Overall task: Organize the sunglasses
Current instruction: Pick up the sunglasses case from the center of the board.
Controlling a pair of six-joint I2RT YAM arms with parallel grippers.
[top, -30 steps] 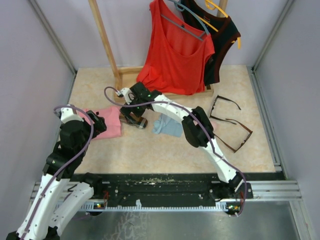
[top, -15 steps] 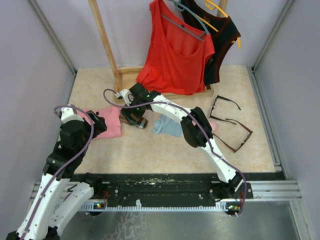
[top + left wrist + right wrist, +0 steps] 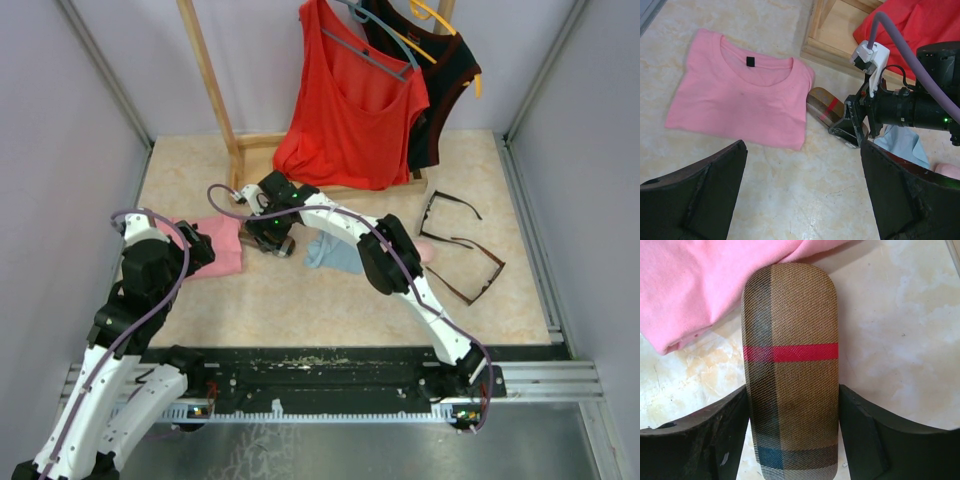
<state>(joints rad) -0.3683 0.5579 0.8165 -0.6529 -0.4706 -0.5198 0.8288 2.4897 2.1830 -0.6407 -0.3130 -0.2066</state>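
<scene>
My left gripper is hanging over the table at the far left with its fingers spread wide and gripping nothing. Below it a folded pink T-shirt is lying flat, neck opening toward the back. Just right of the shirt, I am reaching my right arm across to a brown plaid case with a red stripe, whose rounded far end is lying just beside the shirt's edge; I cannot tell whether it is tucked under. My right gripper is straddling the near half of that case, and its two dark fingers are sitting close along the long sides, not yet closed on it. The case is lying flat on the table. Behind it the base of a wooden stand is sitting, with a red top and a black top hanging from hangers further right. A small light-blue cloth is lying crumpled beside the case, and a bit of a pink case is peeking out from behind my right forearm. At the far right the sunglasses are lying on the table with their arms unfolded, well apart from both grippers: the black-framed pair nearer the back, the reddish-brown pair just in front of it.
</scene>
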